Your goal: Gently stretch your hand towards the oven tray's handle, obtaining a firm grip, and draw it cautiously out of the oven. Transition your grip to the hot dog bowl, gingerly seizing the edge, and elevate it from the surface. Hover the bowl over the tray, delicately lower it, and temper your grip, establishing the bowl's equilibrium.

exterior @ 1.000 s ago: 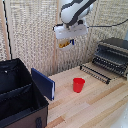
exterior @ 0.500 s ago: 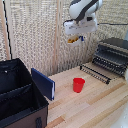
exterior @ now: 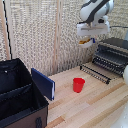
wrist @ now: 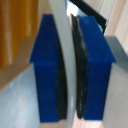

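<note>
High in the exterior view, my gripper (exterior: pixel 88 37) is shut on the rim of the hot dog bowl (exterior: pixel 86 43), a small white bowl with orange food showing. The bowl hangs in the air just off the oven's front, toward the exterior view's left of it. The dark oven (exterior: pixel 119 47) stands at the right, with its wire oven tray (exterior: pixel 108 63) drawn out of its mouth. Up close in the wrist view, the blue fingers (wrist: pixel 47 70) clamp the bowl's thin white edge (wrist: pixel 64 45) between their black pads.
The oven's lowered door flap (exterior: pixel 96 73) with its long bar lies on the wooden table (exterior: pixel 95 107) below the tray. A red cup (exterior: pixel 78 84) stands mid-table. A black fabric crate (exterior: pixel 17 95) and a blue panel (exterior: pixel 43 83) are at the left.
The arm has carried the bowl toward the exterior view's right, closer to the oven, staying high above the table. The grip on the bowl has held.
</note>
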### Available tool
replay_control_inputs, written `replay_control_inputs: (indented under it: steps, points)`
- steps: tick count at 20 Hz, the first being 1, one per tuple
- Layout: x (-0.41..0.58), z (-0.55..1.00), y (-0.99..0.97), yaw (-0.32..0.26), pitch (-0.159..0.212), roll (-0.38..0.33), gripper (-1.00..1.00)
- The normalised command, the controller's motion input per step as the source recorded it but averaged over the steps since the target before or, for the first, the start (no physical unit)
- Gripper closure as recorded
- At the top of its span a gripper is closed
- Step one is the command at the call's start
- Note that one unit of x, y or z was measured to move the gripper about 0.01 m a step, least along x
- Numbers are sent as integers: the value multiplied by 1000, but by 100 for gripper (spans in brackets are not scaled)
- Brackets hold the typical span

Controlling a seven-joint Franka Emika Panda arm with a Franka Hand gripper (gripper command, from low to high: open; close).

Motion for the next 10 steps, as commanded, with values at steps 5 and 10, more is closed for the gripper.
replay_control_inputs:
  steps: [5,10]
  points:
    - [-154,-126,-770,-133,24,44,100]
    - [-44,-45,-793,-113,47,49,100]
